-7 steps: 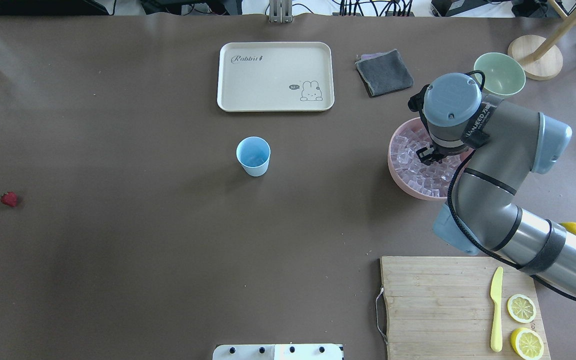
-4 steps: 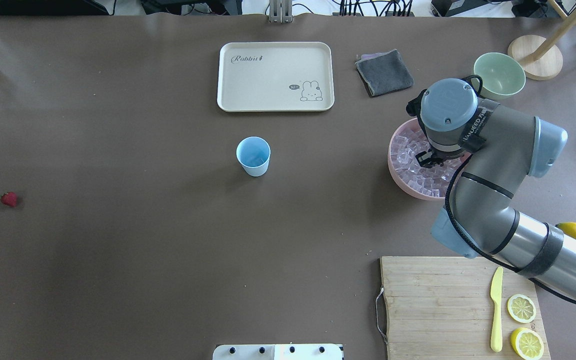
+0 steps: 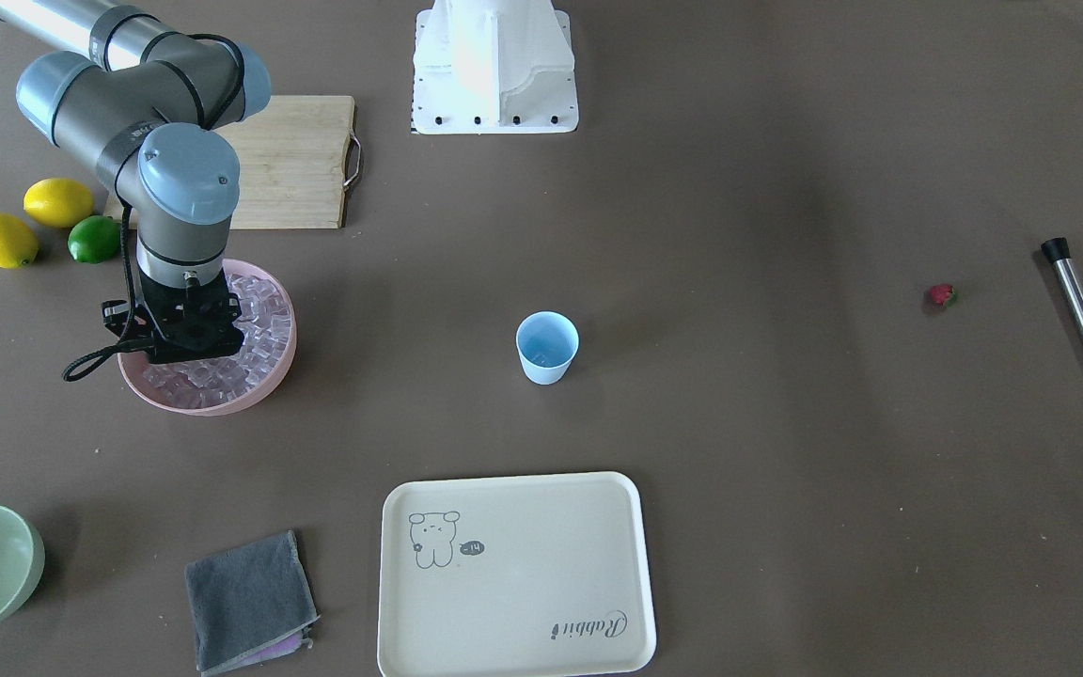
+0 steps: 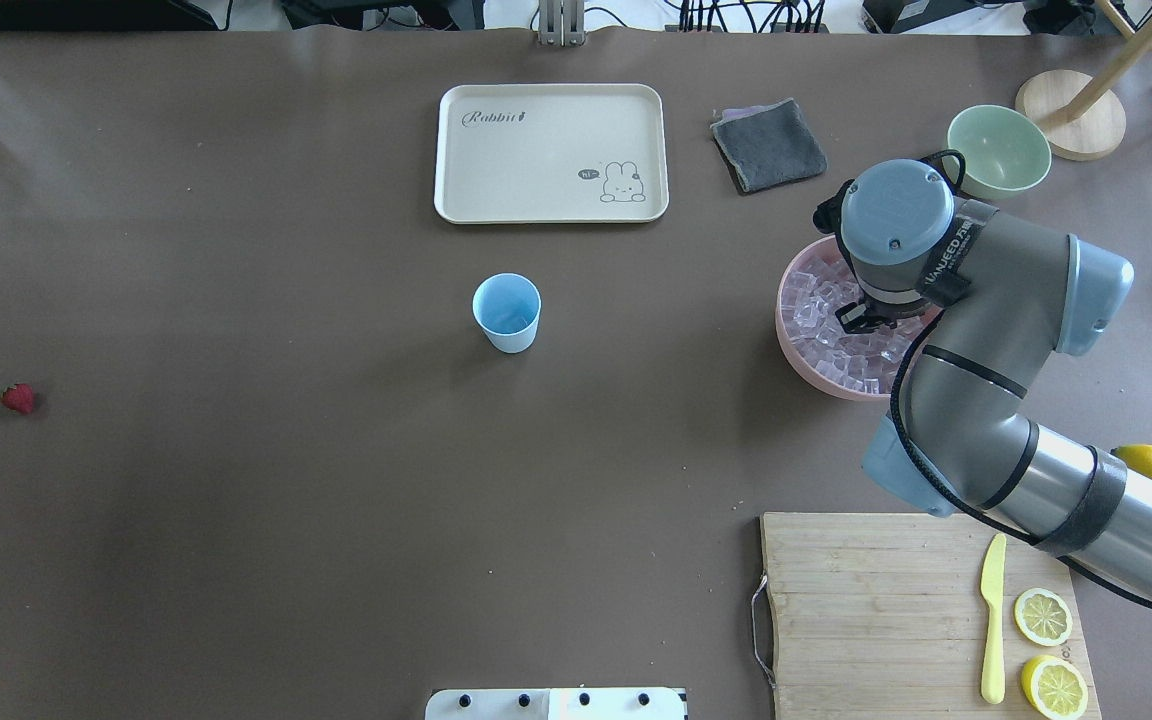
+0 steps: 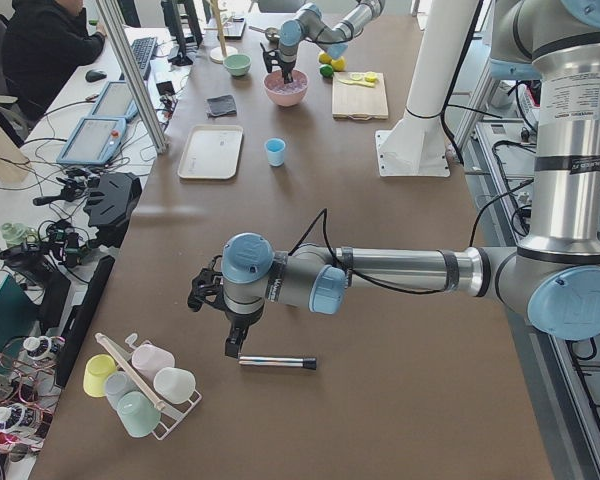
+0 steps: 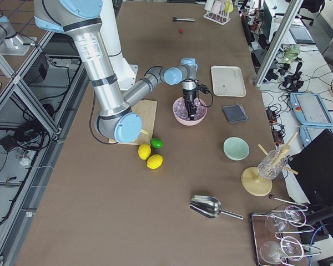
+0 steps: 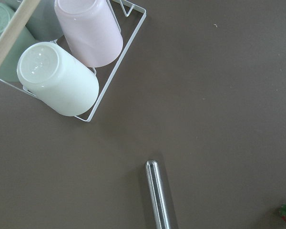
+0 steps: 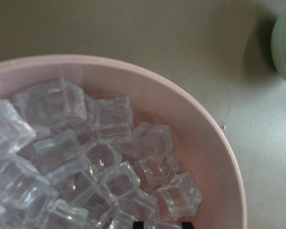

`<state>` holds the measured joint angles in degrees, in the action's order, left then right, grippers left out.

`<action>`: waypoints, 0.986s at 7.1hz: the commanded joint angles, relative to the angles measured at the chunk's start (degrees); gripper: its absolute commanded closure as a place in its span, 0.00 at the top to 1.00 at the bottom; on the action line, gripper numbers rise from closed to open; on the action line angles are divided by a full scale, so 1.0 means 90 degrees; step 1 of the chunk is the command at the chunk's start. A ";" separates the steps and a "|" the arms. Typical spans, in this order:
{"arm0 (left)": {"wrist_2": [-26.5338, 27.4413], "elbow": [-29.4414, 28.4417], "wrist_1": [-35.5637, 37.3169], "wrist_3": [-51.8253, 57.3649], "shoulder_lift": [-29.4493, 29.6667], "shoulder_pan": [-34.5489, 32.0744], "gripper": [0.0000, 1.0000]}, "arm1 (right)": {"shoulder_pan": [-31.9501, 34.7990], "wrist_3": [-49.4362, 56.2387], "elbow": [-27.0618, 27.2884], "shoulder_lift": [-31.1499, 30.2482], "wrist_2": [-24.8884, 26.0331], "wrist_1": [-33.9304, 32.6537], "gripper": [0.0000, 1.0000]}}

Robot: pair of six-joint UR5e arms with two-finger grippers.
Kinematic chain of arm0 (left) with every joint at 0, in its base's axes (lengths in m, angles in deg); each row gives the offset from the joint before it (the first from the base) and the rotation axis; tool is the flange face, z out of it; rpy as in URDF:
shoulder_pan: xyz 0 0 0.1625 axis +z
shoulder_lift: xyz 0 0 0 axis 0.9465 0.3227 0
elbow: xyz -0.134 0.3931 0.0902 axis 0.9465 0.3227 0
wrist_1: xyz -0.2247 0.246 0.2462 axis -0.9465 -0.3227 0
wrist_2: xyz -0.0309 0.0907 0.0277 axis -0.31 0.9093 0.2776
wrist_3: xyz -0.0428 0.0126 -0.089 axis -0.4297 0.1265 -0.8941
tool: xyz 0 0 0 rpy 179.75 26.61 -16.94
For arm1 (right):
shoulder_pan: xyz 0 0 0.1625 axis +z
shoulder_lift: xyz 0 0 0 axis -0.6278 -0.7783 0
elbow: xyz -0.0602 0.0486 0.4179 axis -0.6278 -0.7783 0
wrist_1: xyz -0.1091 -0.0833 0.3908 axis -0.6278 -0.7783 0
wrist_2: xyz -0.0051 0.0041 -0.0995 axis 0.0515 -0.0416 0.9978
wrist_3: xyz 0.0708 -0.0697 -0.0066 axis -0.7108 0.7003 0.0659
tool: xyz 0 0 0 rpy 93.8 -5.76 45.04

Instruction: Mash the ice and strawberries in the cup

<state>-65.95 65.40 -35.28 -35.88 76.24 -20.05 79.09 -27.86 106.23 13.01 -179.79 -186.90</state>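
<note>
Front view — the right gripper (image 3: 180,350) is down in the pink bowl (image 3: 222,406), its tips sunk among the ice (image 3: 264,315). The cup (image 3: 546,346) stands upright mid-table, well apart from the bowl. The strawberry (image 3: 941,296) lies on the bare table far off on the other side, with a metal rod (image 3: 1077,306) beyond it.

Overhead view: the cup sits near the tray (image 4: 446,150) and shows only its blue bottom, so it looks empty. The strawberry is alone near the table's far left.

Left-end view: the left gripper (image 5: 235,347) hangs high above the table. I cannot tell from here whether its jaws are apart or together.

Right-end view: the right arm reaches straight down into the bowl, and the gripper's tips are hidden by the ice.

Left wrist view: the rod and a corner of the strawberry show, but no fingers.

Right wrist view: two dark fingertips (image 8: 186,224) peek in at the bottom edge. They stand apart with ice between them. I cannot tell whether they squeeze a cube or are merely spread.

By my reading the task has barely begun — nothing is in the cup. The step in hand is the first pick of ice. What remains is carrying ice to the cup, adding the strawberry, and mashing, likely with the rod.
</note>
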 commanded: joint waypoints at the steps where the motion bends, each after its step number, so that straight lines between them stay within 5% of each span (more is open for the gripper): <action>1: 0.0001 -0.0030 -0.0006 0.0000 0.0011 0.0009 0.99 | 0.0026 0.0116 -0.0006 -0.0004 0.0002 -0.0001 0.21; 5: 0.0001 -0.0069 -0.0055 0.0000 0.0002 0.0000 0.99 | 0.0231 0.0302 0.0072 0.0045 -0.0047 -0.0030 0.20; 6: 0.0001 -0.0070 -0.0055 0.0000 0.0002 0.0000 0.99 | 0.0231 0.0264 0.0092 0.0065 -0.0067 -0.0030 0.46; 7: 0.0001 -0.0070 -0.0046 0.0000 0.0002 0.0000 0.99 | 0.0241 0.0244 0.0169 0.0036 -0.0067 -0.0030 0.53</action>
<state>-65.94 64.81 -35.74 -35.88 76.26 -20.05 81.14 -25.43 107.13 13.45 -180.32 -187.16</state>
